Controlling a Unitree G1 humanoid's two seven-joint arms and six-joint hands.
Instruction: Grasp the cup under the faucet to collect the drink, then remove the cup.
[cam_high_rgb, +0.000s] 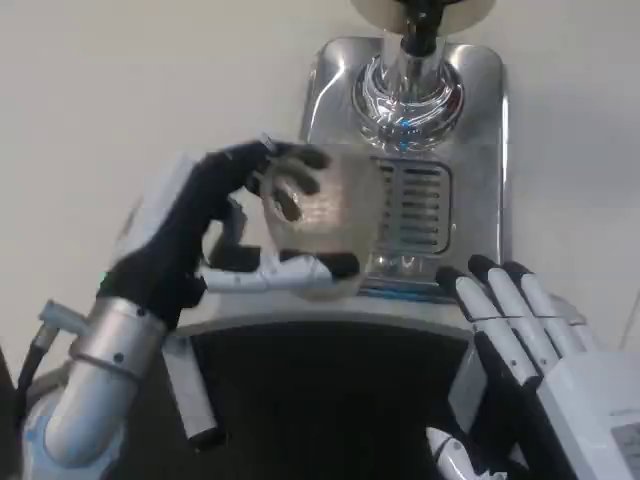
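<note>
Along the bottom edge of the frame lies a dark, near-black surface (330, 410), flanked by the two arms. At lower right the right hand (520, 350) rests with its white-backed fingers stretched out flat and slightly spread, black tips pointing up-frame toward the machine; it grasps nothing and touches nothing that can be made out. At lower left the silver left forearm (95, 380) rises diagonally toward the centre, ending in the left hand (215, 240). That hand grips the cup (325, 225), a clear, ribbed plastic one: dark fingers curl over its upper left side, and a white finger with a black tip runs under its lower edge. The cup sits at about the centre of the frame, tilted so its open mouth faces the camera, and it looks blurred. Whether any drink is inside cannot be told.

Just behind the cup, toward centre right, is the slotted metal drip grille (425, 215) of the dispenser, set in a shiny steel tray (480, 150). The cup overlaps the grille's left edge. Further up, at top centre, the chrome faucet (408, 85) stands well apart from the cup, up and to its right. The white table (110, 90) fills the upper left.
</note>
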